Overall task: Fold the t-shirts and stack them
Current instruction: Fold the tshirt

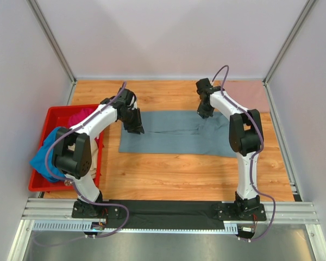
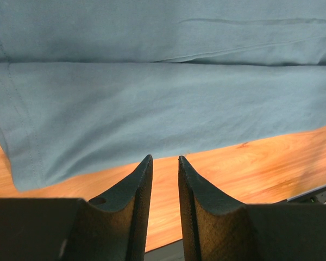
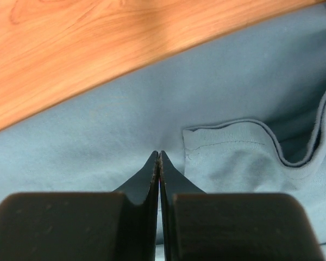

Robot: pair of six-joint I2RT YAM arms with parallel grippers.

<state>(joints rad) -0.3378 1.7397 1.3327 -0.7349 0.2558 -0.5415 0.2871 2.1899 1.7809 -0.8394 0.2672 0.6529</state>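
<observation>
Spread flat mid-counter (image 1: pixel 179 171): grey shirt (image 1: pixel 168 136), long axis 9 to 3 o'clock, hem at 9, neck toward 3. By hem end, left pincer (image 2: pixel 164 159) narrowly parted, empty. At far edge, right pincer (image 3: pixel 159 153) closed tight.

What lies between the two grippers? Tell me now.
The grey-blue shirt: its flat cloth fills the stretch from the left gripper to the right gripper, as the top view shows.

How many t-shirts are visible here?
5: grey-blue shirt spread mid-table, pink shirt at the far right corner, magenta shirt, blue shirt and beige shirt in the red bin. More may be hidden there.
</observation>
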